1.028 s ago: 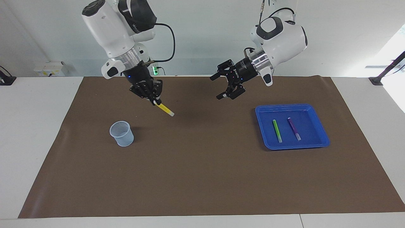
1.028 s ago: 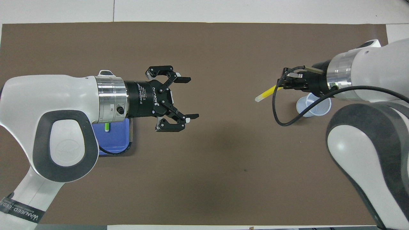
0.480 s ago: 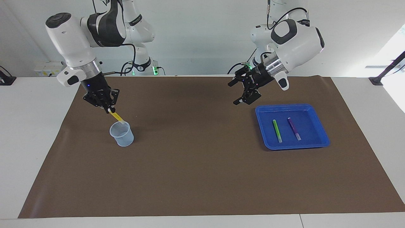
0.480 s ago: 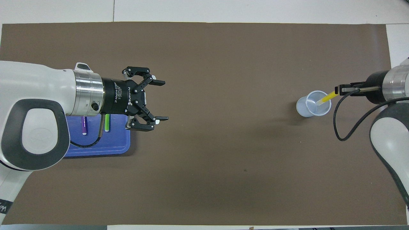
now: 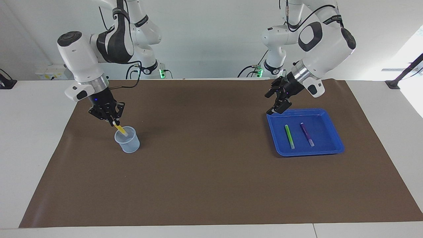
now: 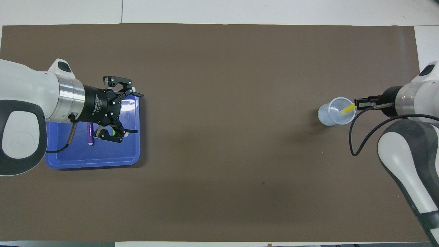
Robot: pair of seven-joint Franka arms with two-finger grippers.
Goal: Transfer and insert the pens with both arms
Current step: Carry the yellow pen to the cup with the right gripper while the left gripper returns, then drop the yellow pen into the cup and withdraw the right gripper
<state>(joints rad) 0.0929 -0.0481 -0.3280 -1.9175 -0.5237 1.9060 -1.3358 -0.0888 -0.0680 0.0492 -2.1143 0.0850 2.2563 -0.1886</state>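
Brown matting carries a blue plastic tray holding green and purple pens; the left gripper hovers wide open over its cup-side edge. Right gripper, clamped on the yellow pen, angles it into the clear cup; releasing looks next.

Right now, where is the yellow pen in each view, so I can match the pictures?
Facing view: the yellow pen slants from the shut right gripper into the cup, at the picture's left.
Overhead view: the yellow pen is at the picture's right, over the cup's rim.
Shared landmark: the blue tray, at the left arm's end.
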